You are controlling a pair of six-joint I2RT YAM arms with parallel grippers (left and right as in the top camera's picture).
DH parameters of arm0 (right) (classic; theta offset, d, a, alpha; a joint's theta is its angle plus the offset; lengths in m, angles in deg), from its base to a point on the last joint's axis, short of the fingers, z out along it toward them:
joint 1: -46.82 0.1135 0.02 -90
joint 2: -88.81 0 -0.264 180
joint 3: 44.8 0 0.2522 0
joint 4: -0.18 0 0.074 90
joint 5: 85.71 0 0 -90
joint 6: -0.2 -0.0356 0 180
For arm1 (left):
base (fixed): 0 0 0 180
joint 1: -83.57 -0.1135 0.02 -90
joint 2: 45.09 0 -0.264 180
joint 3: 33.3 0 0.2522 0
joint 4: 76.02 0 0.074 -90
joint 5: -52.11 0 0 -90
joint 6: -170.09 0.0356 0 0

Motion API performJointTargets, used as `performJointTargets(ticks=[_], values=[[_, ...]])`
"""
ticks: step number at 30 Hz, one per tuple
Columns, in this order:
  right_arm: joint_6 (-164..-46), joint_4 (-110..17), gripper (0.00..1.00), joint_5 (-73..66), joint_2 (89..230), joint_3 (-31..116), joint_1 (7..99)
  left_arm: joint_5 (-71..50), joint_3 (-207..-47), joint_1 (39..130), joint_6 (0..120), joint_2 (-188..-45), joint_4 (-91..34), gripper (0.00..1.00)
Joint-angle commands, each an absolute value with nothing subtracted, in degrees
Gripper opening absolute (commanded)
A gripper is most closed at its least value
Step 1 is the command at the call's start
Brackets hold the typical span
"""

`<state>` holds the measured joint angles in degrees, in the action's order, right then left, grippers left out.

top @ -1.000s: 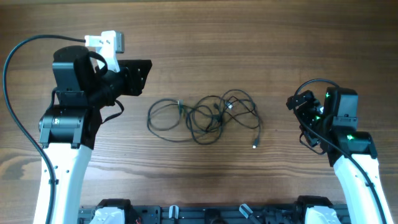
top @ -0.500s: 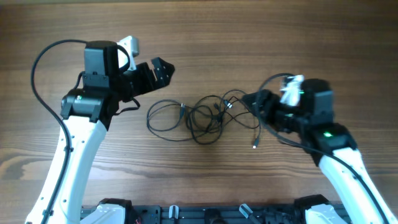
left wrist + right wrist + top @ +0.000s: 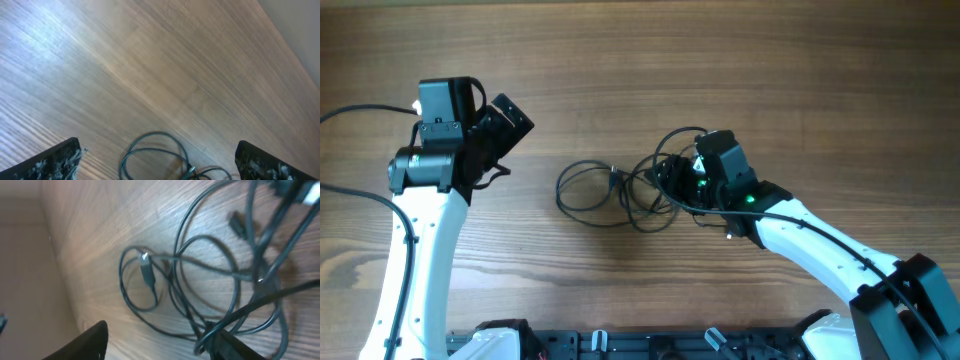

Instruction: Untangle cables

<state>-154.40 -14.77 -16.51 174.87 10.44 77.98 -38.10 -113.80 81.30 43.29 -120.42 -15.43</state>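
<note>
The left gripper [image 3: 515,113] hangs with jaws spread wide at ten o'clock from the cables [image 3: 650,185], which lie tangled at the middle of the table [image 3: 800,80], while the right gripper [image 3: 672,180] sits at the tangle's three o'clock edge, jaws apart astride some strands

Cables [image 3: 610,190], overhead: you lose the tangle's right end beneath the right claw [image 3: 672,178], whose fingertips are hidden too. Right wrist: blurred; loops run off frame beyond one finger [image 3: 235,350]; contact with it you cannot tell. Left wrist: one loop, cut off at the lower edge between the fingers of the left claw [image 3: 160,162].
</note>
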Motion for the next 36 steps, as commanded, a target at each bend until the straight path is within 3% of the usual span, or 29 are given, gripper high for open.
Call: performJointTargets(ticks=[1, 4, 8, 9, 11, 15, 19, 25, 30, 36], values=[[-156.0, -14.9, 0.62, -11.1, 175.7, 10.6, 78.2, -39.0, -113.7, 81.1, 42.5, -120.2, -14.4, 1.00], [-156.0, -15.2, 0.51, -11.9, 176.0, 10.6, 78.9, -33.8, -113.7, 81.1, 42.5, -120.2, -14.4, 1.00], [-161.4, -14.6, 0.51, -6.3, 180.8, 10.6, 83.7, -31.7, -113.7, 81.1, 42.5, -120.2, -13.8, 1.00], [-164.2, -12.7, 0.47, -5.2, 182.9, 10.6, 84.2, -31.7, -113.7, 81.1, 42.5, -120.2, -13.2, 1.00], [-162.9, -2.1, 0.05, -8.2, 184.7, 10.7, 83.7, -31.2, -113.7, 81.1, 42.5, -120.2, -11.2, 1.00], [-161.6, 15.0, 0.05, -10.8, 179.1, 11.2, 79.3, -21.9, -113.7, 81.1, 50.6, -120.2, -9.4, 1.00], [-156.6, 12.4, 0.05, -9.3, 166.3, 11.5, 74.8, -6.0, -113.7, 81.6, 62.2, -120.2, -9.5, 1.00], [-152.5, 4.7, 0.05, 3.6, 153.0, 12.1, 73.9, -2.2, -108.8, 90.2, 63.1, -120.2, -18.2, 1.00], [-146.5, 2.8, 0.05, 7.5, 152.5, 14.6, 73.9, -1.4, -105.4, 100.9, 52.7, -122.7, -28.0, 1.00], [-136.7, -5.9, 0.05, 7.6, 151.8, 26.5, 73.9, -6.9, -105.4, 110.3, 34.1, -136.9, -42.3, 1.00]])
